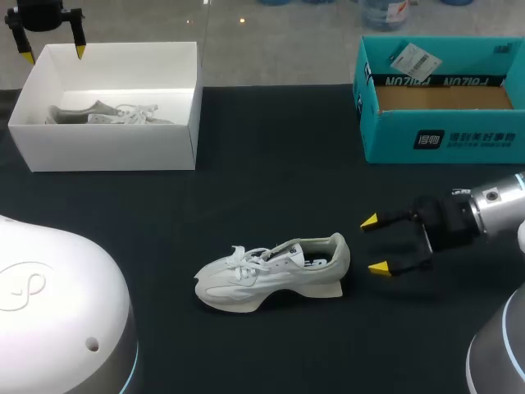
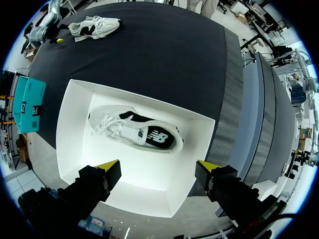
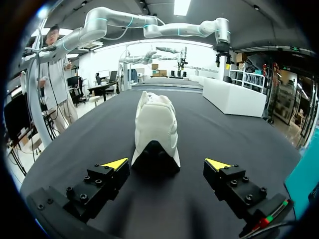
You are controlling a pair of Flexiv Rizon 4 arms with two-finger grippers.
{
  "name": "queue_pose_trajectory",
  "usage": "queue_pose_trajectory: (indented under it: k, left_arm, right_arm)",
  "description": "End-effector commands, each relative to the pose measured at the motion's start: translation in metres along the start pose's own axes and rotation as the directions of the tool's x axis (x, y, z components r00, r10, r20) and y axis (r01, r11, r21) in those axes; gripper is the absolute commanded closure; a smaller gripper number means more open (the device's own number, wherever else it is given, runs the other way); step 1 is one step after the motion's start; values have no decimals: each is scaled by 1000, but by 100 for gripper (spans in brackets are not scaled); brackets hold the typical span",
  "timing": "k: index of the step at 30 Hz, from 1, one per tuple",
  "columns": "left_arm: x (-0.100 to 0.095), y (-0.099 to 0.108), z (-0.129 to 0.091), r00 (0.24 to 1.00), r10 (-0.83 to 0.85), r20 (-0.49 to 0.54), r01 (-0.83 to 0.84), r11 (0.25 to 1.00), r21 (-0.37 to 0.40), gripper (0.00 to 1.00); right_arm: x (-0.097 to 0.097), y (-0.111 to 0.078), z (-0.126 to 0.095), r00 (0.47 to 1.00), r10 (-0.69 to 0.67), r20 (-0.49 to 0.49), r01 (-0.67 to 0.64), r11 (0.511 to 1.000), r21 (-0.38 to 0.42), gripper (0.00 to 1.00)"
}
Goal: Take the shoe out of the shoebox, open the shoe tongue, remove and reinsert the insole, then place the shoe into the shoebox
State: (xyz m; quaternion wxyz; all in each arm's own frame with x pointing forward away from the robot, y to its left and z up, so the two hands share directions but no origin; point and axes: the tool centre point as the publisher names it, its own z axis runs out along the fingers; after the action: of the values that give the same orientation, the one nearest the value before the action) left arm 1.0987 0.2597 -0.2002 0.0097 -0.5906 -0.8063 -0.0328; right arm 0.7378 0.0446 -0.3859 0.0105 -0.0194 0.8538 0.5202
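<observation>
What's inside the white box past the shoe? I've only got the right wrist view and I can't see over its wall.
Observer: A second white shoe stands upright on the floor of the white box.
Operator: Okay, and is the left end effector holding anything?
Observer: No. The left end effector hangs above that box with its fingers apart and nothing between them.
Operator: And the teal thing at my side, what is it?
Observer: It's a teal box, open at the top. Only its brown card lining shows inside, and there is no shoe in it.
</observation>
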Motion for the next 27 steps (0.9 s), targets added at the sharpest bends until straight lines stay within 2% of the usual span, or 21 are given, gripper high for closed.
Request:
queue_pose_trajectory:
  k: [1,5,18,24,27]
  left_arm:
    - [0,0,0,1000,0,-1,0,1000,-1,0]
    - [0,0,0,1000,0,-1,0,1000,-1,0]
    - [0,0,0,1000,0,-1,0,1000,-1,0]
    - [0,0,0,1000,0,-1,0,1000,-1,0]
    - [0,0,0,1000,0,-1,0,1000,-1,0]
  right_arm:
    - [-7,-5,20,999,2,-50,-3,1000,-6,0]
    - [-5,-9,32,996,0,-87,-3,999,-36,0]
    - [1,-5,68,981,-14,-195,2,998,-62,0]
    - [8,-4,77,981,-3,-196,-7,999,-53,0]
    - [12,-3,80,987,-2,-161,-7,998,-55,0]
